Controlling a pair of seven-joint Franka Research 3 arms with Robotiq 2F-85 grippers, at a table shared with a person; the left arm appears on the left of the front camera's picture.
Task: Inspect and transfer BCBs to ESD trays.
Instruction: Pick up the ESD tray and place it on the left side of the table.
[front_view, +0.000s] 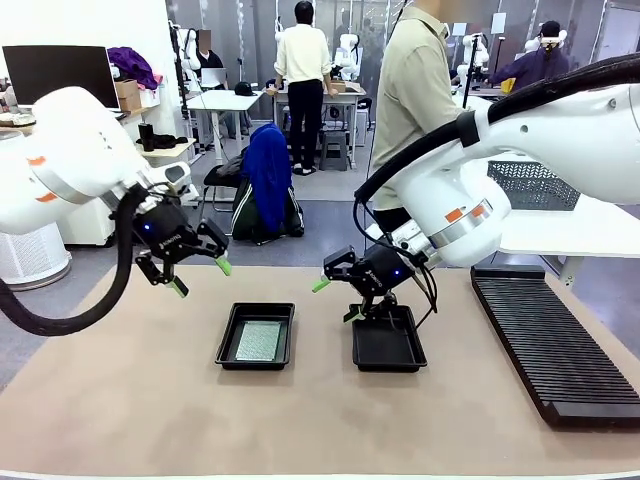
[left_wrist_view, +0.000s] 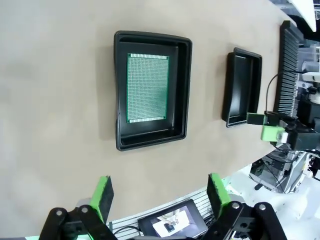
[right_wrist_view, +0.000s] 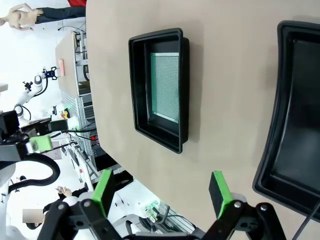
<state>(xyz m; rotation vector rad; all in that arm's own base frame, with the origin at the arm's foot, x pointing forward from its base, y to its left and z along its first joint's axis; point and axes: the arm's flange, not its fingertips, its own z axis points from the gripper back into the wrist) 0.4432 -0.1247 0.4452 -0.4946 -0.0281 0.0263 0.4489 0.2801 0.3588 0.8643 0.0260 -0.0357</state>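
Two black ESD trays lie side by side on the tan table. The left tray holds one pale green BCB flat on its floor. Nothing lies in the right tray. My left gripper hovers open above the table, left of the left tray, holding nothing. Above the far rim of the right tray, my right gripper also hangs open with bare fingers.
A long black ribbed rack lies along the table's right side. A person in a beige shirt stands at the far edge. A grey mesh basket sits on a white table behind my right arm.
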